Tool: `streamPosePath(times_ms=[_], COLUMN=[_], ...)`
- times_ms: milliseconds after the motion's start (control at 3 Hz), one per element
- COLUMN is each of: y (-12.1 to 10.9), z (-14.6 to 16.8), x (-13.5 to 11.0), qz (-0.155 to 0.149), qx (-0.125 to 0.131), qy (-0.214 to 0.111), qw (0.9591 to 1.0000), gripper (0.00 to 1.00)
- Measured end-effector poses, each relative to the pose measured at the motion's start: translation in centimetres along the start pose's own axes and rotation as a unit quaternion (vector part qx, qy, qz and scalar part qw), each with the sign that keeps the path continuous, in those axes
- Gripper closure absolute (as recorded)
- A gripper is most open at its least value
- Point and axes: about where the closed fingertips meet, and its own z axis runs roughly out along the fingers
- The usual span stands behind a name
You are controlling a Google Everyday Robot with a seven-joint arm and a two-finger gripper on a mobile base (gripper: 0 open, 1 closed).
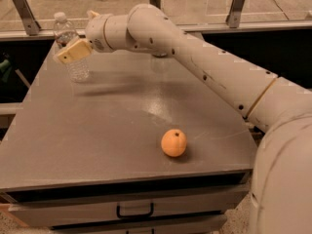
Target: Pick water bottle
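Note:
The water bottle, clear and ribbed with a white cap and a label band, stands upright at the table's far left corner. My gripper is at the bottle, with its cream tip across the bottle's label from the camera's side. I cannot tell whether it touches the bottle. The arm reaches in from the right, across the back of the table.
An orange lies on the grey table toward the front right. A drawer with a black handle is below the front edge. Metal rail posts stand behind the table. The table drops off on both sides.

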Motion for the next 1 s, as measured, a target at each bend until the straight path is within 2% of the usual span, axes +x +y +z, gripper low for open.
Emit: streamPosePath(times_ms=[333,667,1000], y=[1.3,2.7,2.6], z=[2.7,3.7,2.4], x=[0.1,0.9,0.2], qz=[0.029,0.050,0.055], qx=[-0.018,-0.031,-0.035], qy=[-0.011,-0.008,-0.016], qw=[0.9993,0.9982,0.9977], gripper=[0.18,0.42,0.65])
